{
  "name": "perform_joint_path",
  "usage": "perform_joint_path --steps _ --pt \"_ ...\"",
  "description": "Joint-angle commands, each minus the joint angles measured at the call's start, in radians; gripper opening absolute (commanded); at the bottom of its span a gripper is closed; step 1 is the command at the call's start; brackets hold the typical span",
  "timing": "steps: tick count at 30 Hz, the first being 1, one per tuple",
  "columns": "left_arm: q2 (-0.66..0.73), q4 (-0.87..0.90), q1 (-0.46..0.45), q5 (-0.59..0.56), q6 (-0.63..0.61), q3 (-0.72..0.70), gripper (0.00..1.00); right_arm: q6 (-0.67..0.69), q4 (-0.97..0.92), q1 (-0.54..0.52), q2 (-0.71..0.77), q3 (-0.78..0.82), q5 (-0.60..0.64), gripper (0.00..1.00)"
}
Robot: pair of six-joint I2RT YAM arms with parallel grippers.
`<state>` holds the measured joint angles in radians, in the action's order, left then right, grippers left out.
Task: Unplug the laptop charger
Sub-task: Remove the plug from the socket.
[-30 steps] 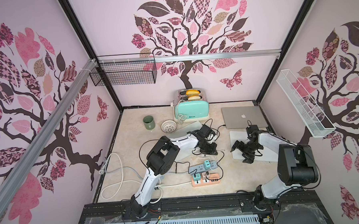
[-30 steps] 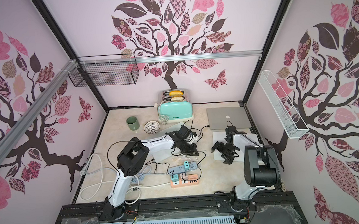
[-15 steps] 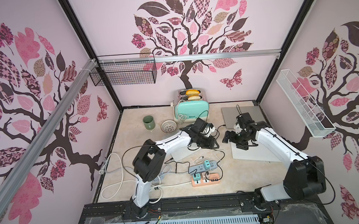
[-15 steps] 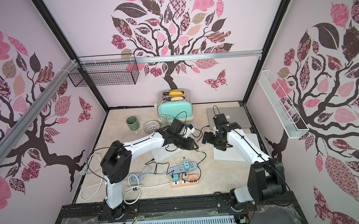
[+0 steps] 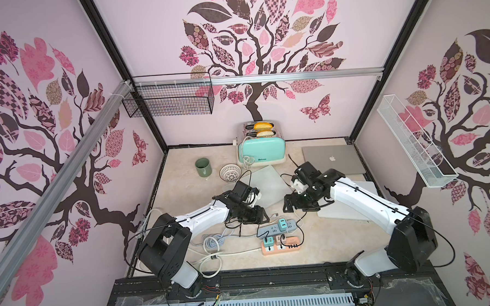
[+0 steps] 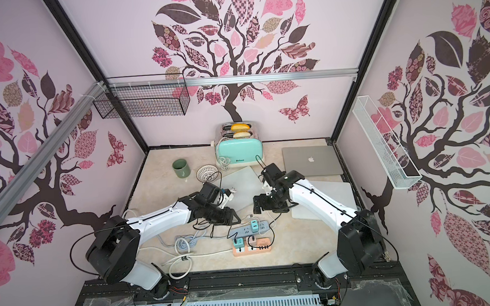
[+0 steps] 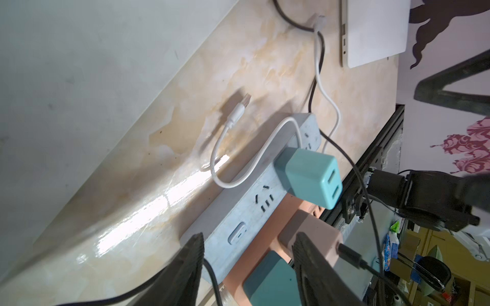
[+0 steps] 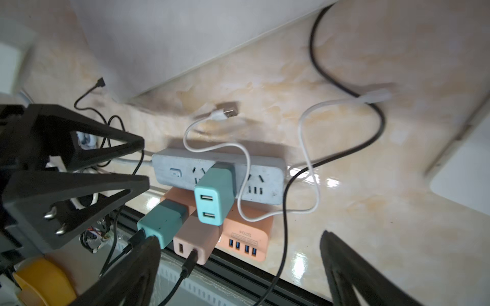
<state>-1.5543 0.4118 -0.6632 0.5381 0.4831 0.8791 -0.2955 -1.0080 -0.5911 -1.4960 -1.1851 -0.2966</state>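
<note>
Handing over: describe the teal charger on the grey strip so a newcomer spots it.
At the table's front lie two power strips. The teal charger stands on the grey strip, behind the orange strip. Unlike the teal cube there, its USB ports are empty.

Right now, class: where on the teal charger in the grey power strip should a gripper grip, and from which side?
Take the teal charger by its flat side faces, from above: it stands upright in the grey power strip, so a straight lift should free it.
</note>
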Motion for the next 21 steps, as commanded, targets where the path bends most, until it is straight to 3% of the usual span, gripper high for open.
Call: perform_joint_path --steps 1,8,21 --pt "0.012 -0.045 -0.023 -0.026 0.018 -0.004 0.57 0.008 0.001 -0.033 -0.054 -0.033 -0.016 0.95" --pt "0.007 -0.055 -0.107 -0.149 0.02 -0.061 0.58 0.021 -0.008 -0.069 -0.115 -0.029 -0.012 0.93" --pt "-0.037 -0.076 -0.115 -0.241 0.024 -0.106 0.61 0.035 0.002 -0.128 -0.215 -0.019 -0.006 0.81"
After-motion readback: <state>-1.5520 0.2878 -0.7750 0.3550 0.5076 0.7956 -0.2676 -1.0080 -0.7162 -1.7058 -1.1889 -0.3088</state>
